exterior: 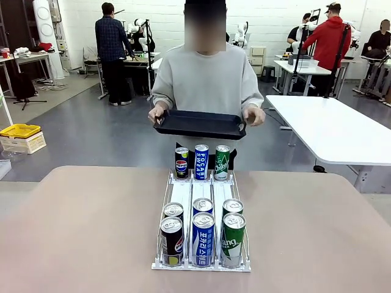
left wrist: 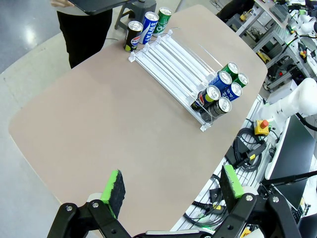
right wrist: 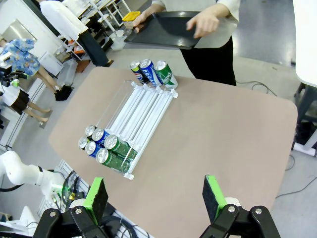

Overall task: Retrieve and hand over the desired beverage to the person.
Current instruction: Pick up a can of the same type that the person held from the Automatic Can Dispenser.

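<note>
On my left wrist feed, the left gripper [left wrist: 173, 184] hung wide open with nothing between its green pads [left wrist: 115, 184], above the near edge of the table [left wrist: 99, 124]. The drinks sat well apart from it, further along the tabletop in a rack [left wrist: 171, 52]. The right gripper [right wrist: 154, 197] was equally wide open and empty, also well short of the rack.

The rack was a clear, ribbed plastic tray with three long lanes. At its robot end, cans stood two deep in each lane: black cans [exterior: 171, 235] on the left, blue cans [exterior: 203, 235] in the middle and green cans [exterior: 233, 235] on the right, all smooth printed metal with silver lids. Three more cans [exterior: 201, 162], one of each colour, stood upright at the far end.

Beyond the table's far edge, the person [exterior: 208, 79] in a soft grey sweatshirt held a shallow, dark, round-cornered rectangular serving tray [exterior: 200, 125] in one hand. I could not tell which drink was wanted.
</note>
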{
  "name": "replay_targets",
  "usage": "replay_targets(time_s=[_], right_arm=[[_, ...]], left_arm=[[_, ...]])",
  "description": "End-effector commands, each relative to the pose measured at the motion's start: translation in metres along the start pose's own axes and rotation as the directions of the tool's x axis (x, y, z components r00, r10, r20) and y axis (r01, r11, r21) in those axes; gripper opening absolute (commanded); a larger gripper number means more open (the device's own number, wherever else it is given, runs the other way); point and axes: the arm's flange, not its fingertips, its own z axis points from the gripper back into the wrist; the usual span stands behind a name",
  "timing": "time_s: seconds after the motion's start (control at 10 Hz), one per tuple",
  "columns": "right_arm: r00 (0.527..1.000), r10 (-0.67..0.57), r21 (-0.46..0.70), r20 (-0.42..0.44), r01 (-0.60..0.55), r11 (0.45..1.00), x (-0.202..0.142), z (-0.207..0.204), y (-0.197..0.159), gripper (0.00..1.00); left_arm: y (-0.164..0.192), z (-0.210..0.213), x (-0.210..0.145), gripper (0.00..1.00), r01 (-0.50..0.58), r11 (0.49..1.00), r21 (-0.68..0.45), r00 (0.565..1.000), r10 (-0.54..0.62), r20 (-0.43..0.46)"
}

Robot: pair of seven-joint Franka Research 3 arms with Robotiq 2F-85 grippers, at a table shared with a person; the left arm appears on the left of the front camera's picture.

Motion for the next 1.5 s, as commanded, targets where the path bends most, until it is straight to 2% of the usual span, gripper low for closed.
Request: replay_targets(time_s=[0.0, 1.4], right_arm=[[1.000, 0.007, 0.026, 0.004, -0.007, 1.000, 0.0037, -0.0007, -0.0004, 1.00], [1.000, 0.007, 0.026, 0.004, -0.007, 1.000, 0.0037, -0.0007, -0.0004, 1.00]], left_arm=[[0.0010, 0.0012, -0.0015, 1.00, 0.007, 1.000, -0.012, 1.000, -0.006, 0.009], [0.0010, 0.0012, -0.0015, 1.00, 0.007, 1.000, -0.012, 1.000, -0.006, 0.009]])
